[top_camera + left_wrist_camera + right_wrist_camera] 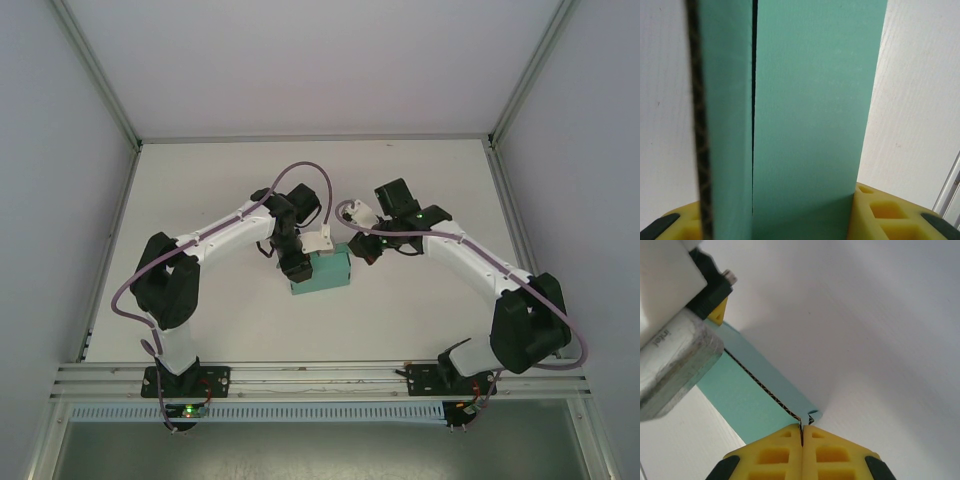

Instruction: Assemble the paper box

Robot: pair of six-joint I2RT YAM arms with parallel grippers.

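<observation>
Two arms are seen. The left arm is bent at the elbow and stretched rightward over the table, and the right arm is bent likewise and stretched leftward, so that the wrists are set close together. The left tool is pointed down at the left end of the one teal box, which is found at mid-table. In the left wrist view the box is seen between two yellow fingers, spread wide and pressed on either side, so it is grasped. The right tool is clenched almost fully, with a thin card edge at the box's corner pinched between its pads.
</observation>
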